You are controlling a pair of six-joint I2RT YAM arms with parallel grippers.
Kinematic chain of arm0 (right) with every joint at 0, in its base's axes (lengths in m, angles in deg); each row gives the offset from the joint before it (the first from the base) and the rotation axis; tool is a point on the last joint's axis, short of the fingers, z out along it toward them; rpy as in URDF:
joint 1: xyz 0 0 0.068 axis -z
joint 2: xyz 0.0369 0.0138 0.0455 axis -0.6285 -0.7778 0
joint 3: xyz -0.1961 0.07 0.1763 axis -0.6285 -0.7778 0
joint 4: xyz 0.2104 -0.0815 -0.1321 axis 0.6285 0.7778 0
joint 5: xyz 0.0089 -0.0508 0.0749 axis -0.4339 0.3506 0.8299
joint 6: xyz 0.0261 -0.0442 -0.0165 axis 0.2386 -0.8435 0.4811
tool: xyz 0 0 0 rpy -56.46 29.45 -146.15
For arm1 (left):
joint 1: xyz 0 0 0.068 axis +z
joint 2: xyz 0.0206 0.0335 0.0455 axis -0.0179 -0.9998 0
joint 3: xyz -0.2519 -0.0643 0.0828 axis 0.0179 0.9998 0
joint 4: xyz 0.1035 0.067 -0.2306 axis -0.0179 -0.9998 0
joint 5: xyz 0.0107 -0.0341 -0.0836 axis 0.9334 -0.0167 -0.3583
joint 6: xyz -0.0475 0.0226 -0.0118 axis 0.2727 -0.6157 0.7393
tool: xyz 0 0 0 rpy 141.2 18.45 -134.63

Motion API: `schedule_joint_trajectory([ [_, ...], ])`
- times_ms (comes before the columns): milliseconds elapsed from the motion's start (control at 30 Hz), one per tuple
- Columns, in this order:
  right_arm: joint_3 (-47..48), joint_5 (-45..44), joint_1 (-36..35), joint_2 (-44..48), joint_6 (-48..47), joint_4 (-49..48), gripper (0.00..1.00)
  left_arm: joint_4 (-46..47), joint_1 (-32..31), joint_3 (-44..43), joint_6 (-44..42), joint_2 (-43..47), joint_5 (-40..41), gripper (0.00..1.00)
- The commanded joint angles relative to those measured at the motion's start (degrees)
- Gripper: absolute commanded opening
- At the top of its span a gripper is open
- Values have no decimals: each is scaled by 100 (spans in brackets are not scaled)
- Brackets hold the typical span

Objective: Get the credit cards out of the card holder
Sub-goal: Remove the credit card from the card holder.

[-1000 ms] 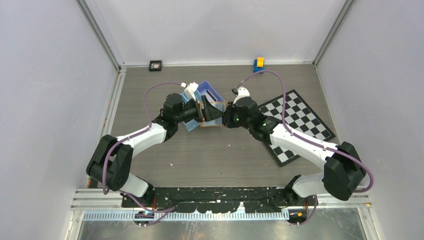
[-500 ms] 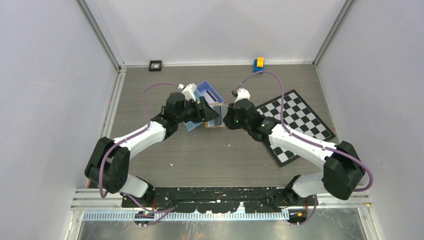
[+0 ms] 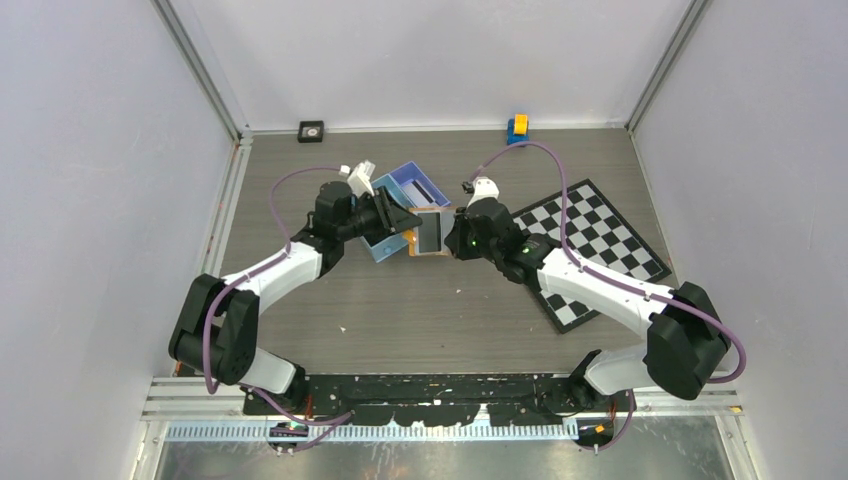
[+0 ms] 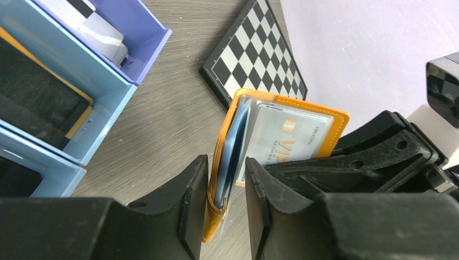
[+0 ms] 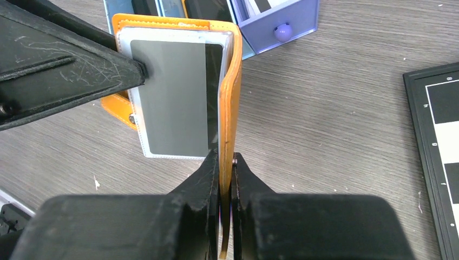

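The orange card holder [image 3: 430, 232] is held open in the air between the two arms. My right gripper [image 5: 226, 157] is shut on its right cover, and in the top view this gripper [image 3: 447, 238] sits just right of the holder. My left gripper [image 4: 227, 162] straddles the other flap [image 4: 216, 179]. One finger [image 4: 192, 200] lies against the orange cover, and a thin gap shows at the other finger [image 4: 262, 200]. A blue-grey credit card [image 4: 234, 154] sits in that flap. A pale card with gold letters [image 4: 289, 135] lies in a clear sleeve. A grey card [image 5: 173, 97] faces the right wrist camera.
A blue plastic tray [image 3: 398, 192] with several compartments stands right behind the holder, close to the left gripper [image 3: 403, 224]. A chessboard [image 3: 592, 250] lies on the table to the right, under the right arm. A small yellow-and-blue block [image 3: 517, 127] and a black square [image 3: 311, 131] sit at the back wall.
The left jaws have narrowed from wide open down around the holder's flap. The left wrist has drawn back to the left, uncovering the open holder. The right gripper has stayed put.
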Motion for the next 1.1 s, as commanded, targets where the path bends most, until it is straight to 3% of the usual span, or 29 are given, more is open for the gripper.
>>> schedule_joint_trajectory([
  [0,155,231,-16,198,16,-484,1,534,28,39,86,75,-348,33],
  [167,83,452,-4,271,31,-641,0,752,28,24,178,10,-592,35],
  [333,65,509,52,291,82,-658,0,789,37,23,189,23,-623,20],
  [500,11,620,189,325,183,-688,1,754,45,40,167,129,-609,17],
  [733,-113,900,364,379,316,-862,2,718,45,-33,184,59,-716,25],
  [900,-148,1141,450,356,399,-916,2,780,46,-37,233,24,-790,36],
  [1067,-190,1205,501,363,447,-915,3,815,45,-22,237,14,-792,14],
])
